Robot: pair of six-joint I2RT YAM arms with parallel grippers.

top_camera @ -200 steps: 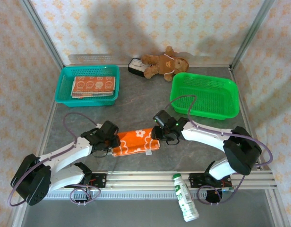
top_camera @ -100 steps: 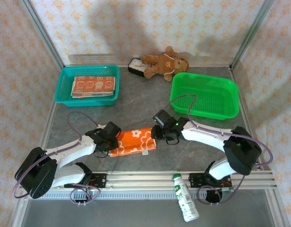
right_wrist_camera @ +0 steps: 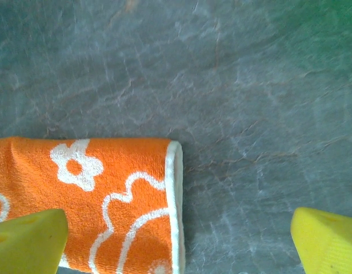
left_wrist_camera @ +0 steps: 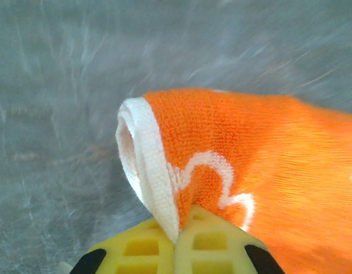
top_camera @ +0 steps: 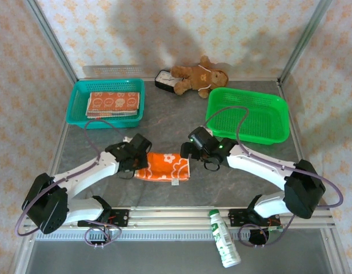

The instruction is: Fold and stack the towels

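An orange towel with white flowers [top_camera: 164, 166] lies folded on the grey table between my two arms. My left gripper [top_camera: 142, 164] is shut on its left end. In the left wrist view the yellow fingertips [left_wrist_camera: 142, 248] pinch the white-hemmed edge of the towel [left_wrist_camera: 262, 154], which curls into a loop above them. My right gripper [top_camera: 188, 155] hovers over the towel's right end and is open. Its yellow fingers [right_wrist_camera: 28, 240] stand wide apart, and the towel's hemmed end [right_wrist_camera: 113, 188] lies flat below, untouched. Folded orange towels [top_camera: 112, 103] are stacked in the teal basket [top_camera: 76, 97].
A green basket [top_camera: 279, 134] sits at the back right. A brown teddy bear [top_camera: 196, 75] and a small dark box [top_camera: 163, 80] lie by the back wall. A white bottle [top_camera: 224, 238] lies past the near rail.
My left gripper has carried the towel's left end away from the near edge. The towel looks shorter. The right gripper shifted slightly toward the back.
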